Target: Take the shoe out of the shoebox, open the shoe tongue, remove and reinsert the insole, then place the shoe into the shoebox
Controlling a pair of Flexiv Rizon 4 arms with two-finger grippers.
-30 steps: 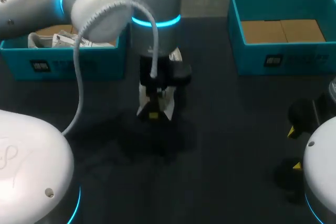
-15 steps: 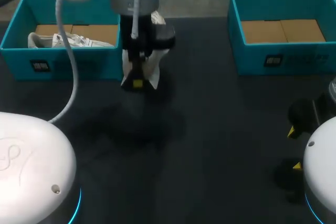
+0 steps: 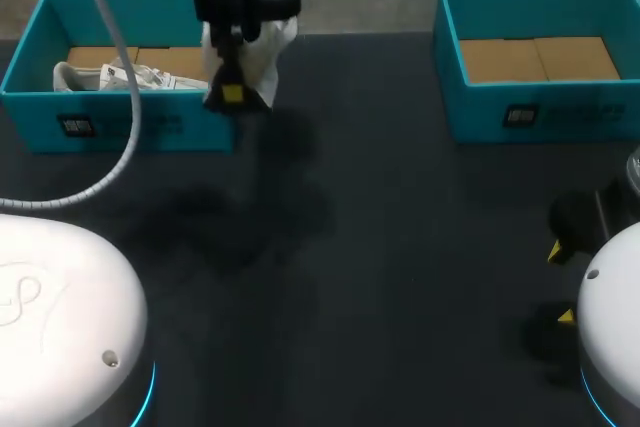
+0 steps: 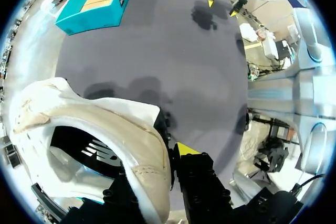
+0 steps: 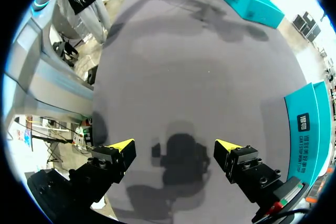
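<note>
My left gripper (image 3: 232, 95) is shut on a white shoe (image 3: 256, 55), held in the air by the right front corner of the left teal shoebox (image 3: 130, 125). In the left wrist view the shoe's (image 4: 100, 129) collar edge is pinched between the fingers of the left gripper (image 4: 169, 157), one yellow tip showing, and its dark inside faces the camera. A second white shoe (image 3: 115, 77) lies in that box. My right gripper (image 3: 560, 283) stands open at the table's right front, and in its own view nothing lies between the fingers of the right gripper (image 5: 176, 153).
A second teal shoebox (image 3: 538, 112) with a cardboard floor stands at the back right; its wall (image 5: 310, 124) shows beside the right gripper. Dark tabletop (image 3: 380, 247) stretches between the boxes and the arms.
The left arm has carried the shoe from the table's middle back and to the left, up to the left shoebox's corner. The right arm has not moved.
</note>
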